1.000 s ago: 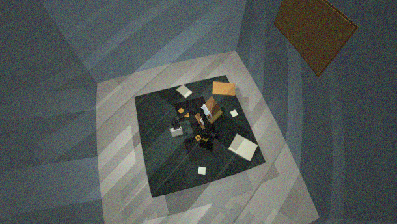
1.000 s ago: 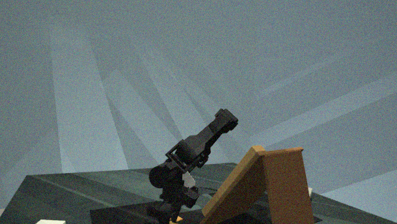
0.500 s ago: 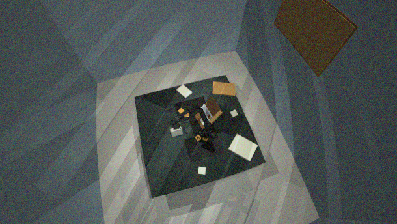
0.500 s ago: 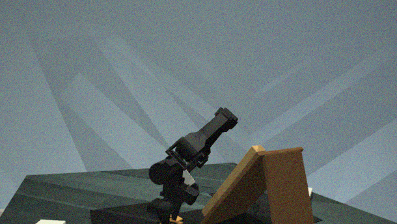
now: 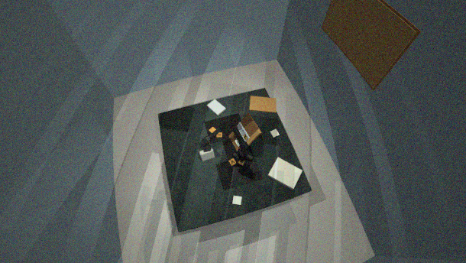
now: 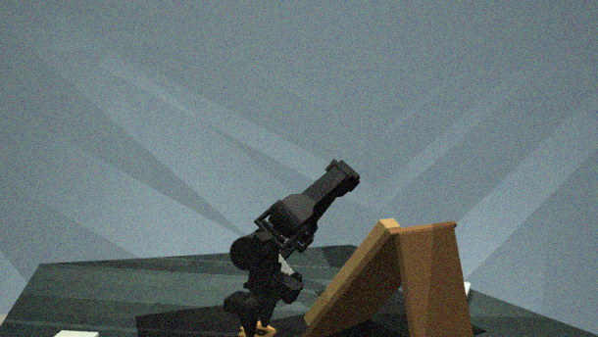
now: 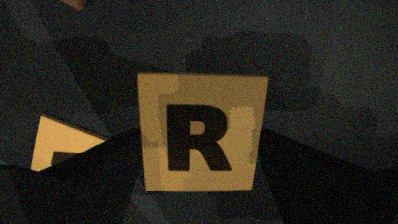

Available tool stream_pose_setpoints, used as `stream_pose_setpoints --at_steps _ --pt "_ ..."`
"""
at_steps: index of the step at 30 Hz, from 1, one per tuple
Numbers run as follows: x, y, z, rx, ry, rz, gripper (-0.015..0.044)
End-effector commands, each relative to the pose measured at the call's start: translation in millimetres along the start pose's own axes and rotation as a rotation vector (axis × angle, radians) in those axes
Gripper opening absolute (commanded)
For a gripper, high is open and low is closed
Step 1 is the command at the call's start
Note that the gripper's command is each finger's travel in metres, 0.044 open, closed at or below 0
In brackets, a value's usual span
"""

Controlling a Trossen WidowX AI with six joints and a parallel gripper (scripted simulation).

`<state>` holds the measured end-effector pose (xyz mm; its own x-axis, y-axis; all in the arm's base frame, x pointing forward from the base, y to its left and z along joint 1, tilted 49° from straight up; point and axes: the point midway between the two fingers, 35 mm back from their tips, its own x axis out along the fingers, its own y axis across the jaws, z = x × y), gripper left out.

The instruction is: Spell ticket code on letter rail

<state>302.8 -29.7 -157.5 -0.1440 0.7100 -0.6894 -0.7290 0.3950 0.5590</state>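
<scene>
My gripper [image 7: 200, 137] [image 6: 256, 324] is shut on a yellow tile marked R [image 7: 202, 132], low over the dark counter [image 5: 191, 191]. The tile fills the middle of the wrist view, and its letter stands upright there. A second yellow tile [image 7: 60, 142] lies just to its left, its letter mostly hidden by a finger. Two more yellow tiles [image 5: 212, 130] [image 5: 219, 134] lie farther left on the counter. The slanted wooden board [image 5: 252, 128] [image 6: 392, 279] stands beside the arm, with a pale rail strip [image 5: 242, 131] on its face. I cannot read the ticket's code.
A grey-white block [image 5: 207, 154] stands left of the arm. White cards [image 5: 216, 106] [image 5: 284, 173] [image 5: 237, 199] and a small white piece [image 5: 274, 133] lie around the counter. An orange-brown flat panel [image 5: 263, 103] lies at the back.
</scene>
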Motion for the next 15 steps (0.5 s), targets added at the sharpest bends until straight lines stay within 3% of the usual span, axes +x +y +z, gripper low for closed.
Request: stream_pose_setpoints --at_steps 1,15 --pt "-15.6 -3.6 9.4 0.026 0.013 -0.058 0.0000" --pt "-70.1 -4.9 38.2 0.151 0.012 -0.270 0.0000"
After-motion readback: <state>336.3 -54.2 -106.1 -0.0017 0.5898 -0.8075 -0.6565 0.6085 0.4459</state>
